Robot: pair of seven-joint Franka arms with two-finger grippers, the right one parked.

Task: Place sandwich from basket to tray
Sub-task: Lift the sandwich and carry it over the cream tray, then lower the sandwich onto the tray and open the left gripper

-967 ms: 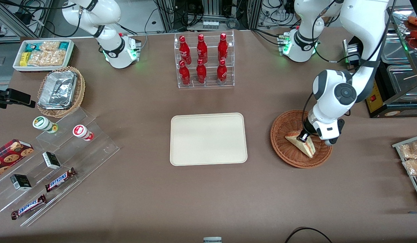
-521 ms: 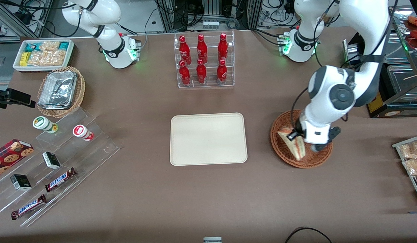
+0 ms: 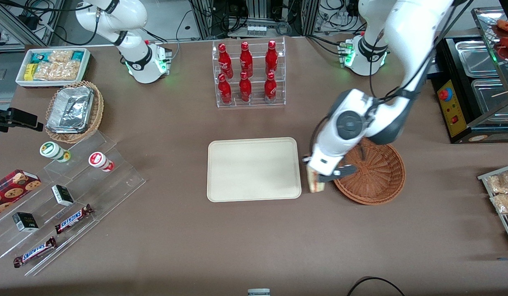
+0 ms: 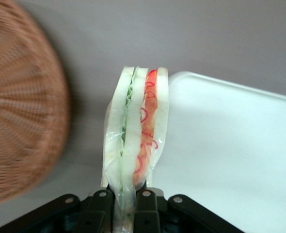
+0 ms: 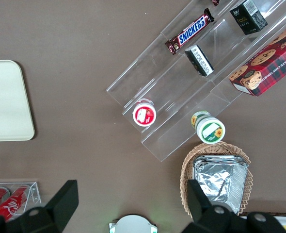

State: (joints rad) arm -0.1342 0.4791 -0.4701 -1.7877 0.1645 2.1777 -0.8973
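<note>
Between the tray [image 3: 254, 169] and the basket [image 3: 377, 176], above the narrow strip of bare brown table [image 3: 254, 242] that separates them, the left arm's gripper [image 3: 317, 177] holds the sandwich [image 3: 314, 183] clear of both. Its fingers [image 4: 102, 206] are clamped on the upper end of the wedge, which stands on edge — white bread outside, green and red-orange filling showing along the exposed side. The wrist view shows the sandwich [image 4: 135, 138] in a clear wrapper, with the blurred wicker rim of the basket [image 4: 22, 121] on one side of it and the rounded corner of the tray [image 4: 230, 145] on the other.

From the front, the sandwich sits just beside the tray's nearest short edge and overlaps neither the raised rim nor the basket's rim. The arm's white wrist and elbow hang over the basket's edge toward the tray, while the rest of the woven bowl lies open. The tray's whole cream surface is bare. A rack of red bottles [image 3: 247, 74] stands farther from the front camera than the tray, well apart from it, with open tabletop between. Nearer the front camera than tray and basket, the table runs wide and uncluttered; the stepped acrylic shelves [image 3: 68, 197] of snacks lie well off toward the parked arm's end.
</note>
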